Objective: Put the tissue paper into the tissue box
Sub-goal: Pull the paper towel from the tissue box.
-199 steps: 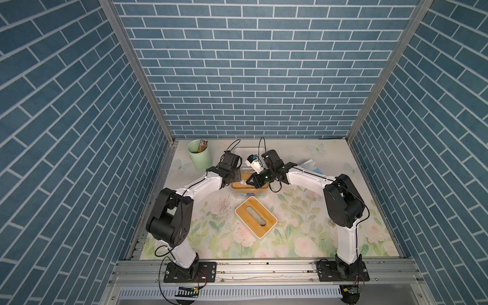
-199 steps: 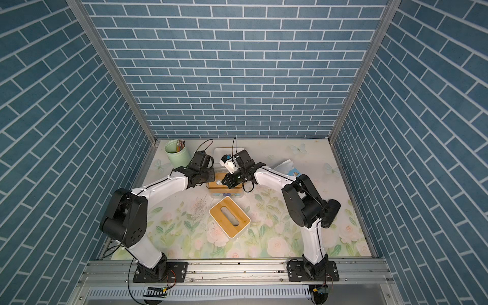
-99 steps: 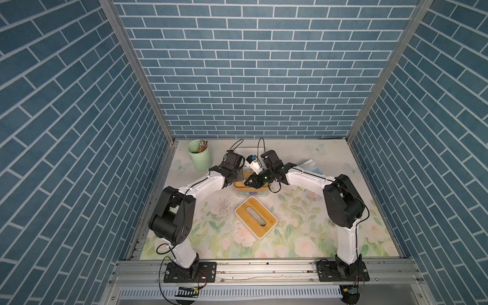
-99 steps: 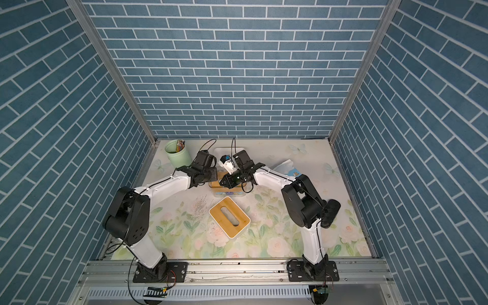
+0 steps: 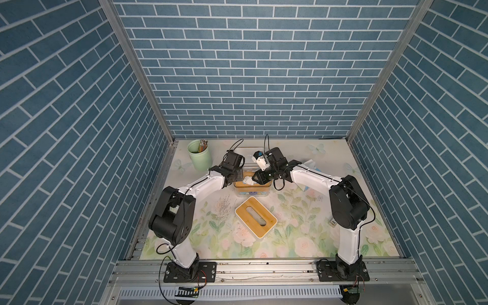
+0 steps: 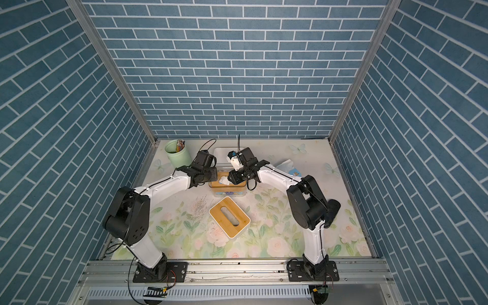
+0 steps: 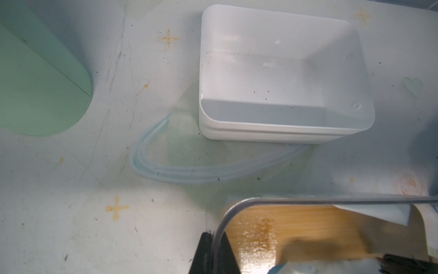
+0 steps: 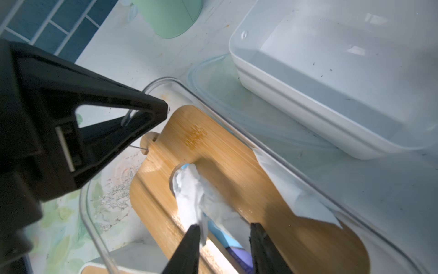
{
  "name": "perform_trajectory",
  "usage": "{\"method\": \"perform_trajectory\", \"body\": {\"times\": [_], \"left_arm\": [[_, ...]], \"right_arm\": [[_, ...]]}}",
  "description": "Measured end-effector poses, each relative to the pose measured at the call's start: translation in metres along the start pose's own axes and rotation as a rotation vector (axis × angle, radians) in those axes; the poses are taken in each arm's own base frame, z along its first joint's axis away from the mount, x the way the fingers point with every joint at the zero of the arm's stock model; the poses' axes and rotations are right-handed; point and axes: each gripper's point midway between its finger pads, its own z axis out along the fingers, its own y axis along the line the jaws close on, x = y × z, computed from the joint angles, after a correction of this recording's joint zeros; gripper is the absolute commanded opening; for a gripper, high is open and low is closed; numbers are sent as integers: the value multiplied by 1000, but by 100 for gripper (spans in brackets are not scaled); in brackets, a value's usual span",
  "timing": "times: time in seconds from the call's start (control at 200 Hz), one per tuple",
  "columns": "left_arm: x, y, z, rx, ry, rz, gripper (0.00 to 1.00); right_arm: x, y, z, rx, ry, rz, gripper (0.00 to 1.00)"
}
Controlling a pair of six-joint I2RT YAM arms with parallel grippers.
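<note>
The left gripper pinches the box at its nine-o'clock wall to steady it; the right gripper stands spread over the tissue, likely releasing.

White tissue paper sticks out of the hole in the wooden board inside the clear tissue box. Above the board, the right gripper has its two black fingers apart; one touches the tissue. Beside the board, the left gripper pinches the box's rim.
</note>
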Motion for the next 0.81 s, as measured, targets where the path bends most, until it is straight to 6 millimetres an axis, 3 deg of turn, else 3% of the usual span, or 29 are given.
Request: {"method": "perform_trajectory", "body": {"times": [0.11, 0.34, 0.575, 0.805], "left_arm": [[-1, 0, -1, 0, 2, 6, 0], [-7, -3, -3, -7, 12, 43, 12], [-24, -12, -5, 12, -14, 53, 24], [-25, -13, -5, 15, -15, 59, 38]], "right_arm": [[4, -1, 0, 18, 15, -52, 39], [8, -6, -3, 60, 56, -198, 41], [-4, -8, -13, 125, 77, -351, 39], [-12, -10, -15, 164, 101, -433, 37]]}}
